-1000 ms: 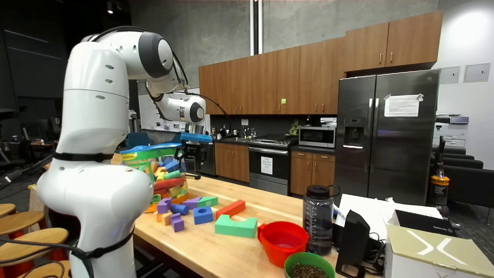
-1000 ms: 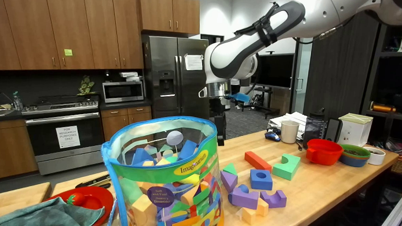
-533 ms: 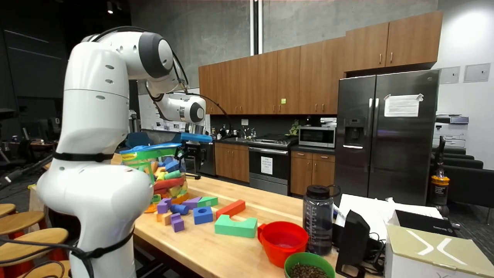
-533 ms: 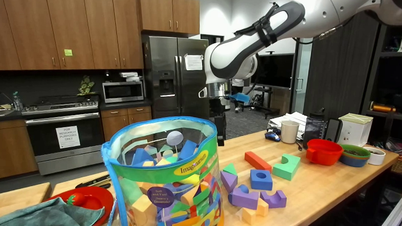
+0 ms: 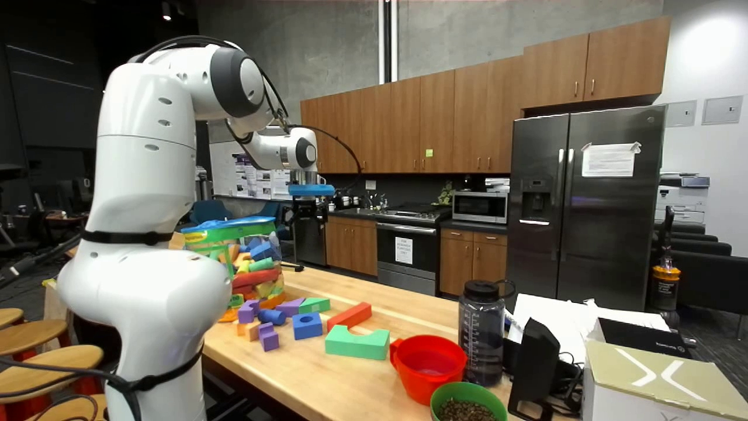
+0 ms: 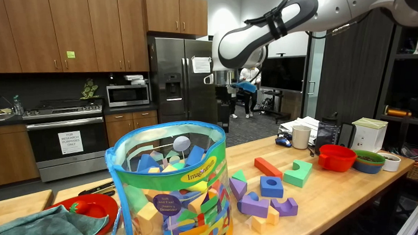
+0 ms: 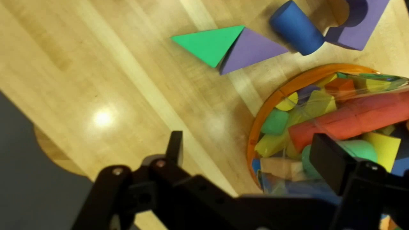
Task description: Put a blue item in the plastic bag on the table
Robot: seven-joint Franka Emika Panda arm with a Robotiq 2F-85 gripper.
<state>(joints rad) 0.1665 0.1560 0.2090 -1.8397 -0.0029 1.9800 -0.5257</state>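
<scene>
The clear plastic bag (image 6: 177, 180), with a blue rim and green band, stands upright on the light wood table (image 6: 318, 212), filled with multicoloured blocks. It also shows in an exterior view (image 5: 257, 263) and partly in the wrist view (image 7: 257, 131). Outside it on the table lie a blue block with a hole (image 6: 271, 187) and a blue cylinder (image 7: 297, 28); both show in an exterior view, block (image 5: 307, 326) and cylinder (image 5: 272, 316). My gripper (image 7: 249, 145) is open and empty, pointing down beside the bag at about rim height (image 5: 307, 219); its fingers show in both exterior views (image 6: 223, 122).
Purple (image 6: 255, 207), green (image 6: 298, 173), red (image 6: 268, 168) and tan blocks lie beside the bag. A red bowl (image 6: 336, 158), stacked bowls (image 6: 368, 162), bottle (image 6: 327, 131) and mug (image 6: 301, 137) stand farther along. A red plate (image 6: 93, 211) with a cloth lies on the bag's other side.
My gripper has risen and shifted a little away from the bag. The bag and loose blocks lie where they were. A person has come into view in the background.
</scene>
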